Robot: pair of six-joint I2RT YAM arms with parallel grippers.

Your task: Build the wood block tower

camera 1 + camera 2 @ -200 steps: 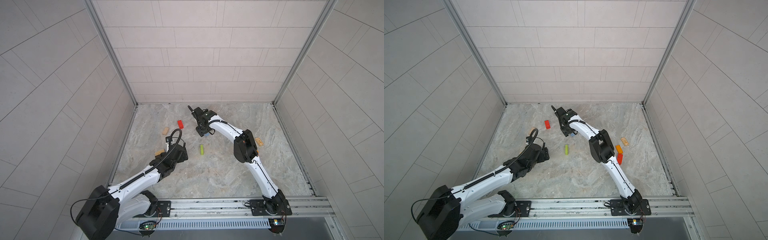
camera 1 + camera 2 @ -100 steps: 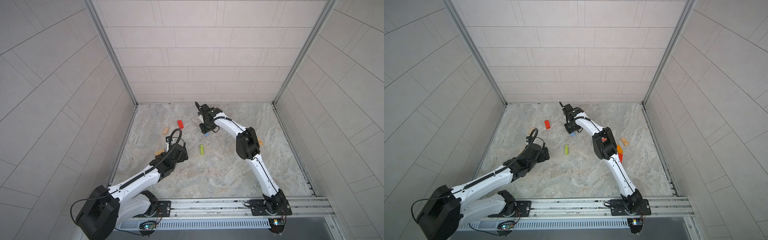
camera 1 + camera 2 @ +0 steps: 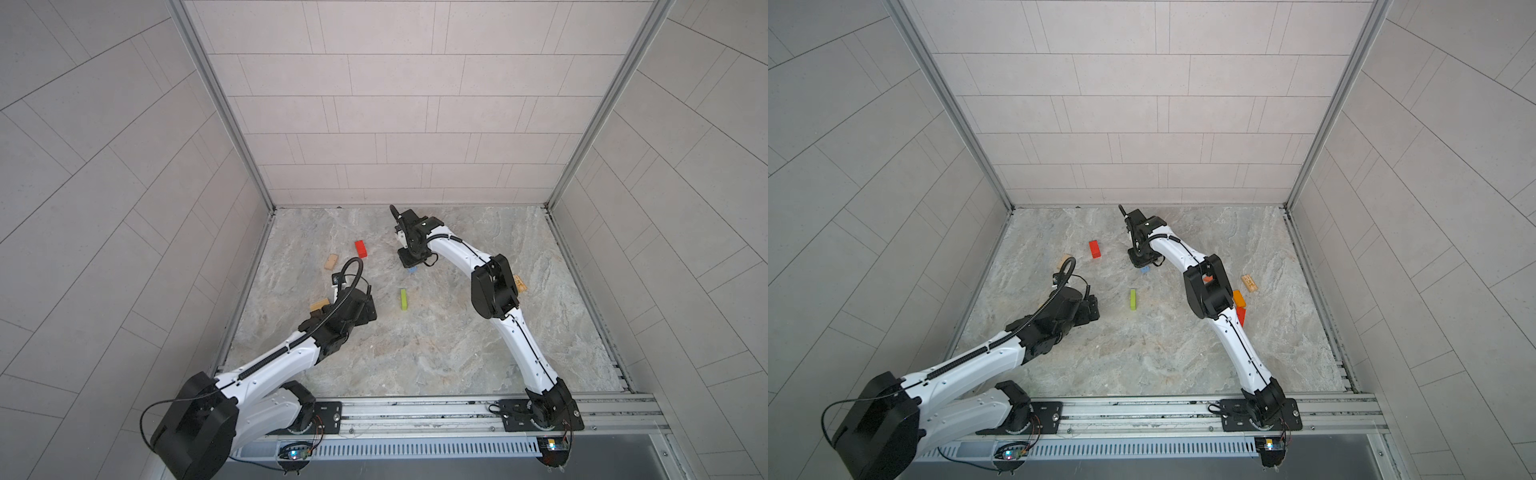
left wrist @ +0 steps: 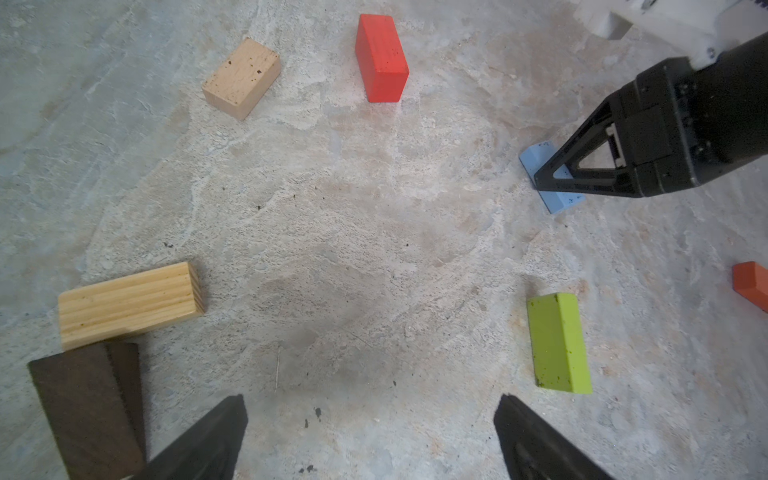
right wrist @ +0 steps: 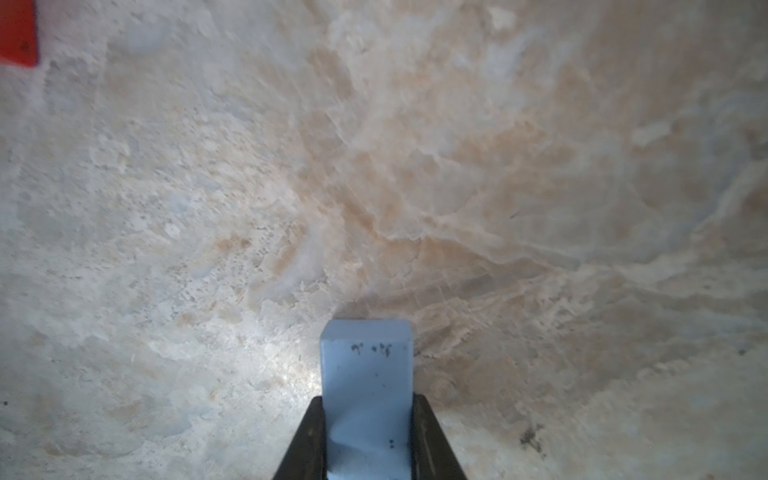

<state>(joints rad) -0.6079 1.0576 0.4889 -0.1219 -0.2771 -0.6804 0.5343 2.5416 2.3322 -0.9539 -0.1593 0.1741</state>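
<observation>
Right gripper (image 5: 368, 409) has just clamped onto the light blue block (image 5: 366, 361), so the pick looks secured; left gripper (image 4: 370, 403) gapes wide, empty.

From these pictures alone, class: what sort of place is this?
Likely a robot lab test cell: left arm and right arm bolted to a metal rail, tiled walls boxing a marbled tabletop, scattered wood blocks.

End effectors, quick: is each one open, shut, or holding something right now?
Left end effector: open, holding nothing.
Right end effector: closed on the small light blue painted wood block.
</observation>
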